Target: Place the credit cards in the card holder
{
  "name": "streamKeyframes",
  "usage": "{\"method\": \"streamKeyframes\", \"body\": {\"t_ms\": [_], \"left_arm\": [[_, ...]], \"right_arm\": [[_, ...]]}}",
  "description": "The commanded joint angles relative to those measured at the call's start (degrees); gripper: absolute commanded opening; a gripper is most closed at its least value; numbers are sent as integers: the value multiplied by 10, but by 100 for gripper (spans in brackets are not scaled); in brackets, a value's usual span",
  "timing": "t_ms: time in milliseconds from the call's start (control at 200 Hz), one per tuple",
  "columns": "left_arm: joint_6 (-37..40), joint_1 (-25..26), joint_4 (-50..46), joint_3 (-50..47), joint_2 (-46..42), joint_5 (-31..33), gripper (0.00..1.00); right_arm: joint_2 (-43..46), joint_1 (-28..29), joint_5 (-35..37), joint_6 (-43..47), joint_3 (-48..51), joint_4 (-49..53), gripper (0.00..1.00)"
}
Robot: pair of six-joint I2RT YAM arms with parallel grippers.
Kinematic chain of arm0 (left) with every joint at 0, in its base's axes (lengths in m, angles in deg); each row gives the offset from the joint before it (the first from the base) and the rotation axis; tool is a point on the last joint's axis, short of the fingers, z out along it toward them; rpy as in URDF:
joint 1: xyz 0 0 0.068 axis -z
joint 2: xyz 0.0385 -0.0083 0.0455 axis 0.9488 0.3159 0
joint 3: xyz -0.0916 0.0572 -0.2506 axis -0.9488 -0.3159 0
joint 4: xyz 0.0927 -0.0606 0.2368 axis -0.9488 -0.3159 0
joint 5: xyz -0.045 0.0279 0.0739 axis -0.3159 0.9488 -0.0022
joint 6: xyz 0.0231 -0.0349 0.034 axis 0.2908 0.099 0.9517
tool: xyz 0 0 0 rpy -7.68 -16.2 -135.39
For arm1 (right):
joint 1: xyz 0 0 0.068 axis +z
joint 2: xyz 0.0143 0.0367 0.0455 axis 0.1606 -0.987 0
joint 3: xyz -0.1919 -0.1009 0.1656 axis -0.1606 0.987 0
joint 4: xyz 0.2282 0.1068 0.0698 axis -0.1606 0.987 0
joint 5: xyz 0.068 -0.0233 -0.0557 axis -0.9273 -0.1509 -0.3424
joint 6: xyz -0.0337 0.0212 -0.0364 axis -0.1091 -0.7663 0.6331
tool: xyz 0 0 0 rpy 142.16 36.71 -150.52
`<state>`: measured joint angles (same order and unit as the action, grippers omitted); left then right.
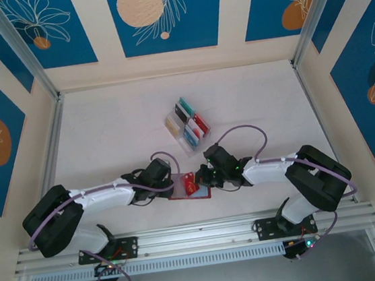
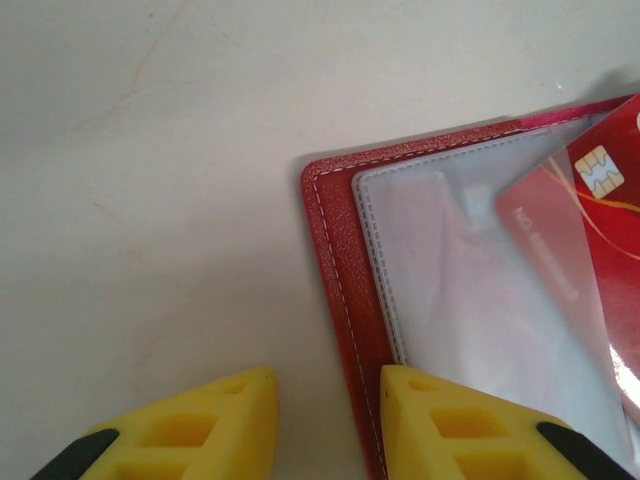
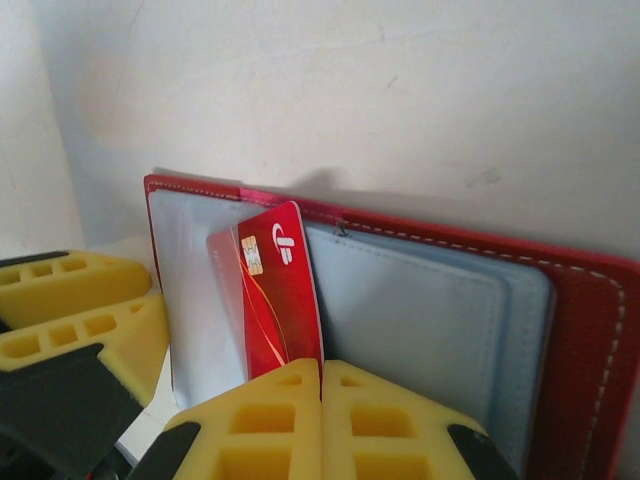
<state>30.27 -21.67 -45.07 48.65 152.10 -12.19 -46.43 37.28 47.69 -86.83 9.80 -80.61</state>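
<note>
The red card holder [image 1: 195, 194] lies open on the table between both grippers, its clear inner sleeves [image 2: 450, 290] facing up. My right gripper [image 3: 322, 372] is shut on the lower edge of a red credit card [image 3: 282, 290] with a gold chip. The card stands slanted, its left side tucked behind a clear sleeve on the holder's [image 3: 590, 330] left page. My left gripper [image 2: 330, 385] is open and straddles the holder's [image 2: 335, 230] left edge: one finger [image 2: 460, 430] rests on the sleeve, the other is over bare table. More credit cards [image 1: 189, 123] stand in a clear rack.
The clear slotted rack [image 1: 176, 133] with several coloured cards stands just behind the grippers, mid-table. Both arms reach in from the near rail [image 1: 198, 234]. Walls with metal posts [image 1: 54, 128] close in the table's sides and back.
</note>
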Motion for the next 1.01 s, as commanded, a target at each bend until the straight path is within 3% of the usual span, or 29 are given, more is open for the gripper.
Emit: {"method": "streamKeyframes", "body": {"t_ms": [0,615,1000], "left_arm": [[-14,26,-25,-33,39,-56,32],[-32,50,-15,-29,55,-54,31],[-42,59,-8,-32,51,-52,30]], "right_arm": [[3,8,52,-14,5,43,0],[-13,58,107,-41,-20,57,0],[-31,86,106,-41,-40,47,0]]}}
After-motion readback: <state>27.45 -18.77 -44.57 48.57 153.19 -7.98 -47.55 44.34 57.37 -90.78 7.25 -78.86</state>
